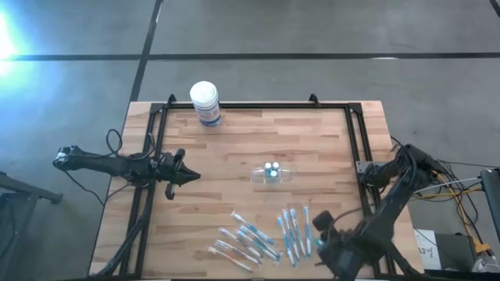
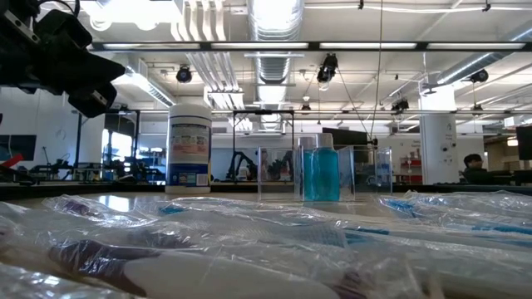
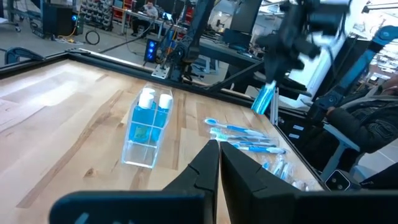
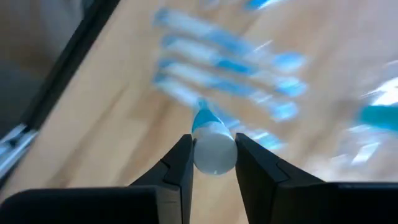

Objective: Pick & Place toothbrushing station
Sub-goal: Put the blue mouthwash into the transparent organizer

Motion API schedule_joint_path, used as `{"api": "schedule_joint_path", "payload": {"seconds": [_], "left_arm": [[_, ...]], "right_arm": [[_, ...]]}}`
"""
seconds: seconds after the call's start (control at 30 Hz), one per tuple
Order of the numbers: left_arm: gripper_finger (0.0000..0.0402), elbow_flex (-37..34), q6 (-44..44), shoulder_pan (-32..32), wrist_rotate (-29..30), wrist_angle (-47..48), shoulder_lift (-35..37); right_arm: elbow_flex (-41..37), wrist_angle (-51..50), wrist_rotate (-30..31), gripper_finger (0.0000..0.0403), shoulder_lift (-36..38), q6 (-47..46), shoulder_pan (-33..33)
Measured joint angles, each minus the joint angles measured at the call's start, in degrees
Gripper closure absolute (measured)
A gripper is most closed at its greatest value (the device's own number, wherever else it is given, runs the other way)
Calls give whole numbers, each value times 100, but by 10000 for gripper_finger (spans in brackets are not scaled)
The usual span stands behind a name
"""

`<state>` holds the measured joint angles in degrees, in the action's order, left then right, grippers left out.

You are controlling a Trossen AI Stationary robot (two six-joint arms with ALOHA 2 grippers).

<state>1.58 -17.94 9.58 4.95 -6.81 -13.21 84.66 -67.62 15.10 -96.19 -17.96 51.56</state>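
Right gripper (image 4: 213,155) is what we are seeing first: in the right wrist view its two dark fingers are clamping a small blue tube, white cap toward the camera and blue part pointing away. In the high view that gripper (image 1: 323,234) is sitting at the lower right of the frame, just right of the loose toothbrushes (image 1: 266,234) that are lying in two clusters on the wooden table (image 1: 234,148) along the lower middle.

Left gripper (image 3: 219,152) is showing its fingers pressed together with nothing between them; in the high view it (image 1: 187,176) is hovering at the left of centre, tips pointing toward the middle of the table.

We are finding the toothbrushing station (image 1: 273,173), a clear plastic holder with blue and white contents, just right of centre in the high view, well apart from both grippers and above the toothbrush clusters. In the left wrist view it (image 3: 148,127) is resting on the bare wood ahead of the fingers.

A white tub (image 1: 205,103) with a blue label is standing near the table's top edge, left of centre.
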Motion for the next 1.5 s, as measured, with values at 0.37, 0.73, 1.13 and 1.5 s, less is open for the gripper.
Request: {"api": "schedule_joint_path", "payload": {"seconds": [0.37, 0.73, 1.13, 1.5], "left_arm": [[383, 0, 149, -2, 36, 0, -7], [383, 0, 428, -2, 208, 11, -14], [383, -2, 584, -2, 263, 168, -49], [383, -7, 571, -2, 261, 284, -63]], "right_arm": [[11, 61, 573, 319, 1303, 3334, -2040], [9, 36, -210, 319, 891, 5947, -3877], [691, -266, -164, 318, 7, 7478, -4226], [946, -598, -255, 318, -327, 7943, -4510]]}}
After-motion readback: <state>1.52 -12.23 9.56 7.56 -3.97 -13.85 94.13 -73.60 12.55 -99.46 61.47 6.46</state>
